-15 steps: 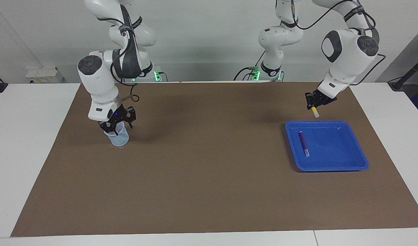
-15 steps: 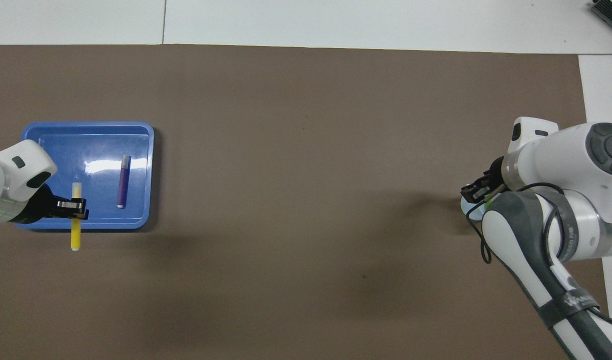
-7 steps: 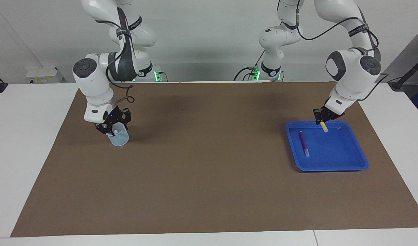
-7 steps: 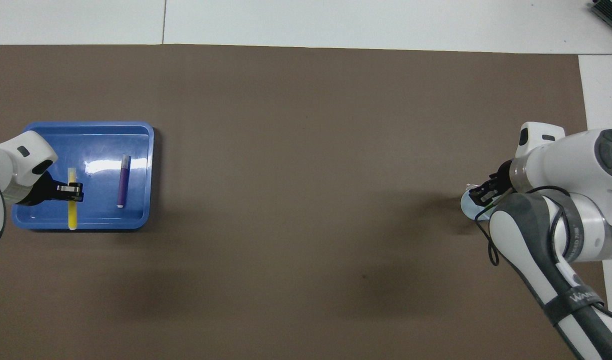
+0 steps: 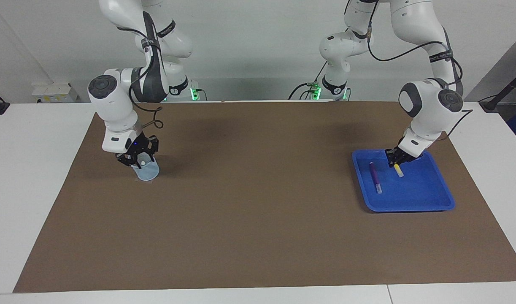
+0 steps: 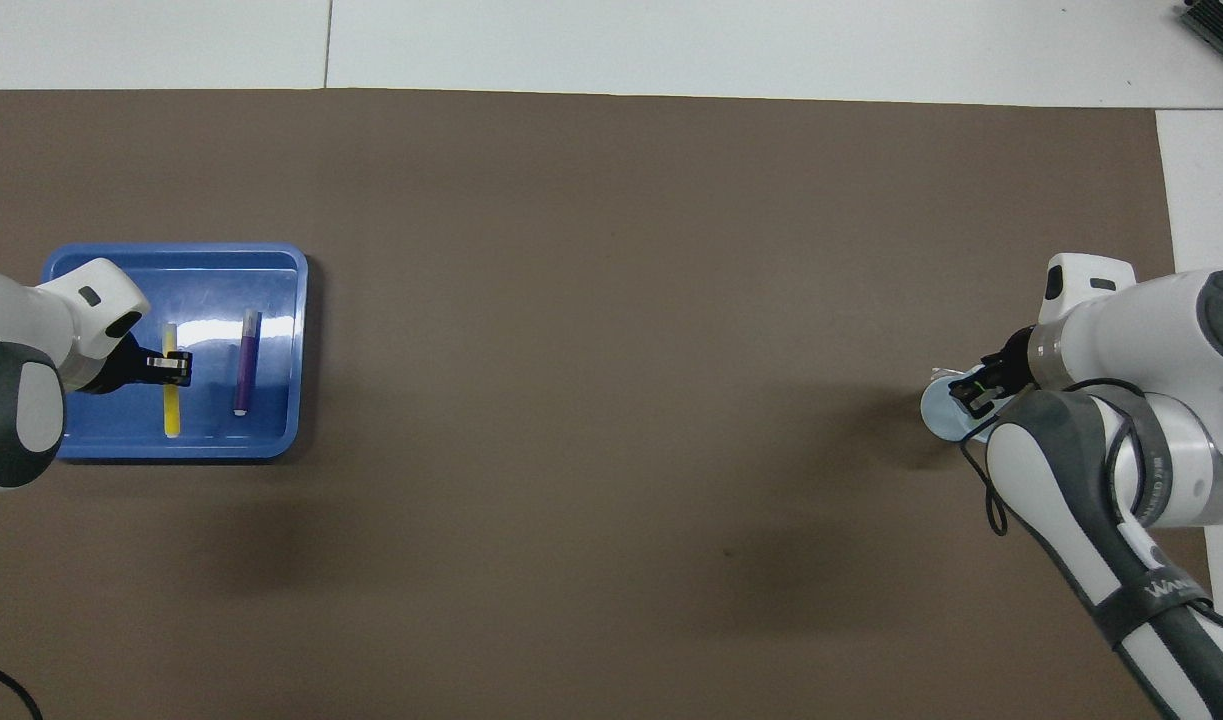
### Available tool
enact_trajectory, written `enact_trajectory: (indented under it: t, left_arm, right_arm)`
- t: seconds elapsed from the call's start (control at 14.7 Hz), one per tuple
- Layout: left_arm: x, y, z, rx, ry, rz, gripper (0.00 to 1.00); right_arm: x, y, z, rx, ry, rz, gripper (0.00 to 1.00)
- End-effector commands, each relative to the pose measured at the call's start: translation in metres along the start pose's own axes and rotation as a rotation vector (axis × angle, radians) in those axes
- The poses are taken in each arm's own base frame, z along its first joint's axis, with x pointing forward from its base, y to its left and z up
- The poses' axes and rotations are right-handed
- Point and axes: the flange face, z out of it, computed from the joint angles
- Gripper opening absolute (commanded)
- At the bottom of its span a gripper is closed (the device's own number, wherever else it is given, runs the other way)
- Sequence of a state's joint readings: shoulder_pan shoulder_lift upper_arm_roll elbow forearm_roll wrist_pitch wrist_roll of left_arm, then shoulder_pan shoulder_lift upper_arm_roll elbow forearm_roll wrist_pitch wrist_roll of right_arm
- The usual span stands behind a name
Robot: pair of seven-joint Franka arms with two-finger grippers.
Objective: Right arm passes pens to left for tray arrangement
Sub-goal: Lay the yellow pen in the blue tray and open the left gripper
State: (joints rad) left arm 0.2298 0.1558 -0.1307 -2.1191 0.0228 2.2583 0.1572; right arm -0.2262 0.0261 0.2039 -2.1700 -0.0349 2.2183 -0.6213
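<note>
I see my left gripper (image 5: 395, 159) pinching the slim yellow marker pen (image 6: 171, 385) over the shallow bright blue plastic tray (image 5: 426, 198), beside the purple pen (image 5: 374, 176); my right gripper is at the light blue cup, but I cannot tell its state.

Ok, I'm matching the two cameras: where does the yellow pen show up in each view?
Facing view: yellow pen over the blue tray, in the left gripper.
Overhead view: yellow pen over the same tray.
Shared landmark: the purple pen lying beside it in the tray.
</note>
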Motion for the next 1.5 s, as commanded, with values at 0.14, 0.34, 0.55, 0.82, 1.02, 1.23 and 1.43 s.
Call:
enact_trajectory:
  t: [0.14, 0.34, 0.55, 0.82, 1.02, 1.23, 1.43]
  left_arm:
    - [0.009, -0.015, 0.037, 0.006, 0.028, -0.007, 0.00]
    - [0.010, -0.015, 0.050, 0.004, 0.043, -0.016, 0.00]
    - [0.010, -0.018, 0.051, 0.006, 0.058, -0.019, 0.09]
    - [0.010, -0.019, 0.052, 0.005, 0.058, -0.028, 0.68]
    - [0.011, -0.018, 0.051, 0.004, 0.054, -0.031, 0.68]
    - [0.011, -0.018, 0.051, 0.004, 0.054, -0.044, 0.68]
    - [0.013, -0.019, 0.045, 0.002, 0.034, -0.044, 0.69]
  right_arm:
    - [-0.006, 0.006, 0.002, -0.023, -0.003, -0.016, 0.43]
    - [-0.005, 0.006, 0.007, -0.017, -0.006, 0.017, 0.36]
    - [-0.002, 0.005, 0.008, -0.020, 0.003, 0.056, 0.28]
    - [0.003, 0.004, 0.007, -0.017, 0.026, 0.079, 0.26]
    - [0.004, 0.004, 0.008, -0.016, 0.026, 0.084, 0.26]
    - [0.001, 0.009, 0.005, -0.010, 0.015, 0.093, 0.00]
    - [0.004, 0.019, -0.020, 0.002, -0.005, 0.107, 0.00]
